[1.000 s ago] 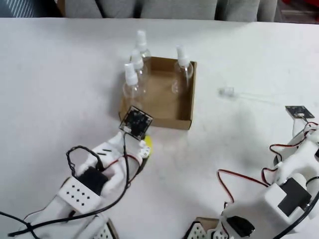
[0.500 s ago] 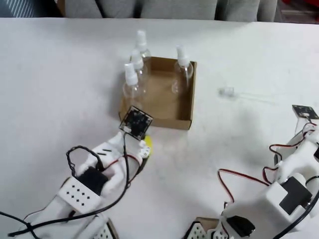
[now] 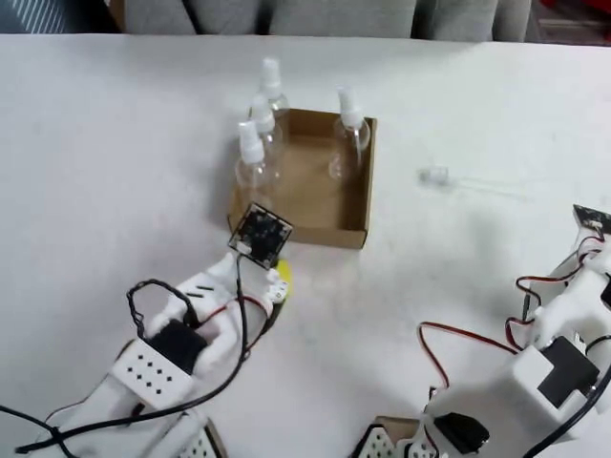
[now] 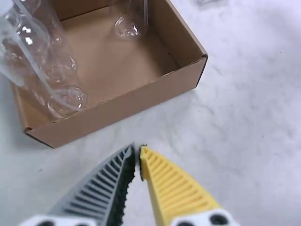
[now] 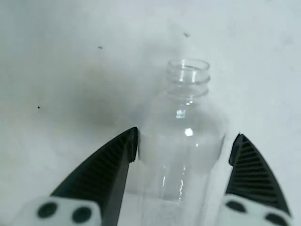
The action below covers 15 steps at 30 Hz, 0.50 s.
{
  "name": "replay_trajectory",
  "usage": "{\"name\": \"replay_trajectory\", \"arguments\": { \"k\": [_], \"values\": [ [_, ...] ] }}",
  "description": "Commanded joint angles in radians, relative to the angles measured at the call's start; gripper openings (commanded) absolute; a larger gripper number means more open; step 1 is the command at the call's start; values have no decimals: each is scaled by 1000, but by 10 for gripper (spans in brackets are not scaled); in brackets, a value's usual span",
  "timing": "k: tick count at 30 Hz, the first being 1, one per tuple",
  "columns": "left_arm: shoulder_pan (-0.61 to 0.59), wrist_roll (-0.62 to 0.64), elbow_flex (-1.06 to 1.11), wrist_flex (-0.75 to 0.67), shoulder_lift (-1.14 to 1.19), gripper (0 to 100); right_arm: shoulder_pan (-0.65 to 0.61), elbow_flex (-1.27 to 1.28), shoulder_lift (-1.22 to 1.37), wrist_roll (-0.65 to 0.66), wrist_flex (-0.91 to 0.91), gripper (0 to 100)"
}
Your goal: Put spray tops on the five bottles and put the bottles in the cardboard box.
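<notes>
The cardboard box (image 3: 348,232) stands open at mid-table. Three capped clear bottles (image 3: 253,157) stand along its left wall and one capped bottle (image 3: 350,129) at its far right corner. In the left wrist view the box (image 4: 141,96) lies just beyond my left gripper (image 4: 137,157), whose grey and yellow fingers are shut with nothing between them. This gripper (image 3: 277,284) sits close to the box's near wall. An uncapped clear bottle (image 5: 188,89) lies on the table between the fingers of my open right gripper (image 5: 184,141), untouched. A loose spray top (image 3: 434,175) lies right of the box.
The spray top's thin tube (image 3: 492,186) trails to the right across the white table (image 3: 115,143). The right arm (image 3: 563,334) is at the table's right edge, with red and black cables around it. Open table surface lies left of the box.
The right arm's wrist has shifted a little to the right, toward the edge of the high view. The left arm and the box have not moved.
</notes>
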Motion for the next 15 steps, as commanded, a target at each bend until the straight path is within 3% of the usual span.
{"name": "replay_trajectory", "arguments": {
  "k": [1, 7, 12, 15],
  "values": [
    [-8, 2, -5, -31, -25, 20, -42, -31, -16, -23, -8, 252],
    [-8, 2, -5, -31, -25, 20, -51, -48, -8, -23, -12, 223],
    [30, 9, -5, -51, -25, 20, -25, -48, -12, -17, -53, 7],
    [104, 77, -11, -117, -25, 20, 1, -48, -16, -15, -50, 36]
  ]
}}
